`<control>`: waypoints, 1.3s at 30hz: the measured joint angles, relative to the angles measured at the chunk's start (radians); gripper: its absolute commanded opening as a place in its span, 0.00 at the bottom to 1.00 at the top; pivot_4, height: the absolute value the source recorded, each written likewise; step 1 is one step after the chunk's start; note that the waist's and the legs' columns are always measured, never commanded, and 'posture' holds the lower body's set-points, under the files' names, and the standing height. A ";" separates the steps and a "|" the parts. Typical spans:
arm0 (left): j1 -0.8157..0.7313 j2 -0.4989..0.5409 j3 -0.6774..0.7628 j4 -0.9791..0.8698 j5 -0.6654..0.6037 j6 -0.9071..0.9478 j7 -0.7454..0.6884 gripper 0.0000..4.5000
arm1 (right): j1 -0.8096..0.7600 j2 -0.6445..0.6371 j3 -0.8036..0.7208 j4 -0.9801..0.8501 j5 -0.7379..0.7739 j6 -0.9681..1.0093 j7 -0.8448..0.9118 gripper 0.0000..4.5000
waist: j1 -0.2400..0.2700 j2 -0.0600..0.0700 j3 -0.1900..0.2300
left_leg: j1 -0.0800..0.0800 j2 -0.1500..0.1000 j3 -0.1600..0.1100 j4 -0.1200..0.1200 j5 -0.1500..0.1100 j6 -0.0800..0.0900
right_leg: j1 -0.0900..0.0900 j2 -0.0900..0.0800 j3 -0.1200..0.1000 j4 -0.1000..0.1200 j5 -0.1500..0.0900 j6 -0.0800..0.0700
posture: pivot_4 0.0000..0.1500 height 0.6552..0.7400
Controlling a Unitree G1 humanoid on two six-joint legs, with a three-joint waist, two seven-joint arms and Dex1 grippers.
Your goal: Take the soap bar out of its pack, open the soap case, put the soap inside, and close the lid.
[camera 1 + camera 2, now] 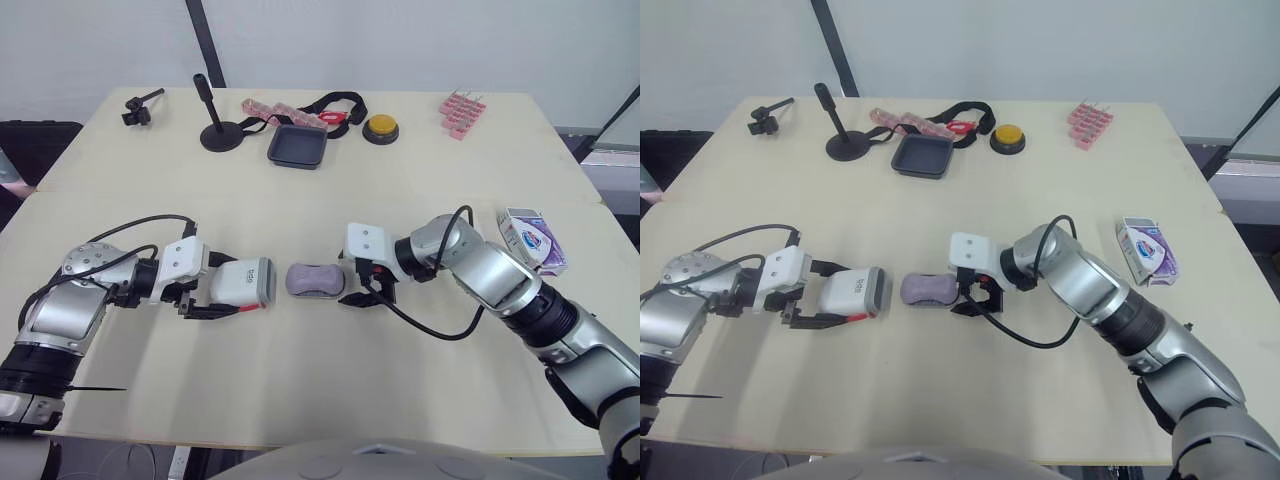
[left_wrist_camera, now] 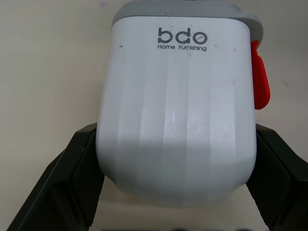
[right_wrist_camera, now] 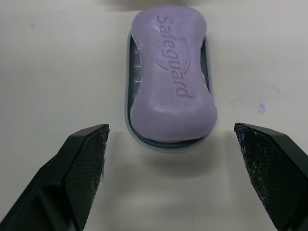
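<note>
The robot's left pincer (image 2: 176,129) gripped the white case shell (image 1: 243,283) by its two sides, its open, grey-rimmed end turned toward the soap bar (image 1: 313,277) and a red catch (image 2: 260,77) showing on one flank. The purple bar, already out of its wrapper, lay on the grey tray (image 3: 129,96) near the middle of the worktop (image 1: 300,390), with the shell just beside it at 9 o'clock. At the bar's 3 o'clock the right pincer (image 3: 171,132) stood spread wide and empty, its fingers on either side of the tray's near end without touching it. The emptied soap pack (image 1: 530,240) lay well apart, further out at 3 o'clock by the worktop's edge.

The step in hand appeared to be bringing shell and tray together. To do it well, the right pincer would likely need to steady the tray, not the soap, while the left kept the shell level and square to it, so that the bar did not catch on the rim or get pushed off.
</note>
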 measured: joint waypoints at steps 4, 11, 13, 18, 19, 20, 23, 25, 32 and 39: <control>0.009 0.007 0.000 -0.018 0.000 0.002 0.007 0.78 | -0.005 0.026 0.023 0.023 -0.024 0.004 -0.013 1.00 | 0.000 0.000 0.000 | 0.000 0.000 0.000 0.000 0.000 0.000 | 0.000 0.000 0.000 0.000 0.000 0.000 | 1.00 1.00; 0.027 0.008 0.000 -0.037 0.000 0.004 0.020 0.78 | -0.006 0.065 0.043 0.042 -0.074 0.001 -0.037 1.00 | -0.002 0.000 0.000 | 0.000 0.000 0.000 0.000 0.000 0.000 | 0.000 0.000 0.000 0.000 0.000 0.000 | 1.00 1.00; 0.036 0.011 0.000 -0.039 0.000 0.008 0.021 0.78 | -0.006 0.074 0.046 0.041 -0.087 0.000 -0.040 1.00 | -0.004 0.000 0.000 | 0.001 0.000 0.000 0.000 0.000 -0.001 | 0.000 0.000 0.000 0.000 0.000 0.000 | 1.00 1.00; 0.039 0.021 0.000 -0.051 -0.001 0.012 0.021 0.78 | -0.006 0.090 0.048 0.041 -0.099 0.001 -0.048 1.00 | -0.010 0.000 0.000 | 0.002 0.000 0.000 -0.001 0.001 -0.002 | 0.000 0.000 0.000 0.001 0.000 0.000 | 1.00 1.00; 0.039 0.021 0.000 -0.053 -0.001 0.012 0.021 0.78 | -0.006 0.095 0.048 0.041 -0.102 0.001 -0.050 1.00 | -0.012 0.000 0.000 | 0.002 0.000 0.000 -0.002 0.001 -0.002 | 0.000 0.001 0.000 0.001 0.000 0.000 | 1.00 1.00; 0.039 0.021 0.000 -0.053 -0.001 0.012 0.021 0.78 | -0.005 0.099 0.048 0.042 -0.105 0.001 -0.052 1.00 | -0.013 0.000 0.000 | 0.002 0.000 0.000 -0.002 0.001 -0.002 | 0.000 0.001 0.000 0.001 0.000 0.000 | 1.00 1.00; 0.040 0.021 0.000 -0.053 0.000 0.011 0.024 0.78 | -0.005 0.106 0.048 0.044 -0.110 0.001 -0.055 1.00 | -0.014 0.000 0.000 | 0.002 0.000 0.000 -0.002 0.001 -0.002 | 0.000 0.001 0.000 0.001 0.000 0.000 | 1.00 1.00; 0.040 0.021 0.000 -0.053 0.000 0.011 0.026 0.78 | -0.004 0.109 0.048 0.045 -0.110 0.001 -0.058 1.00 | -0.015 0.000 0.000 | 0.002 0.000 0.000 -0.002 0.001 -0.002 | 0.000 0.001 0.000 0.001 0.000 0.000 | 1.00 1.00; 0.039 0.021 0.000 -0.053 0.002 0.002 0.035 0.78 | 0.005 0.119 0.051 0.041 -0.110 -0.001 -0.054 0.66 | -0.019 0.000 0.000 | 0.002 0.000 0.000 -0.002 0.001 -0.002 | 0.000 0.001 0.000 0.001 0.000 -0.001 | 1.00 1.00; 0.039 0.020 -0.001 -0.053 0.006 -0.001 0.039 0.78 | 0.004 0.125 0.046 0.037 -0.110 0.016 -0.055 0.60 | -0.020 0.000 0.000 | 0.008 0.000 0.000 -0.002 0.001 -0.003 | 0.001 0.001 0.000 0.001 0.000 -0.001 | 1.00 1.00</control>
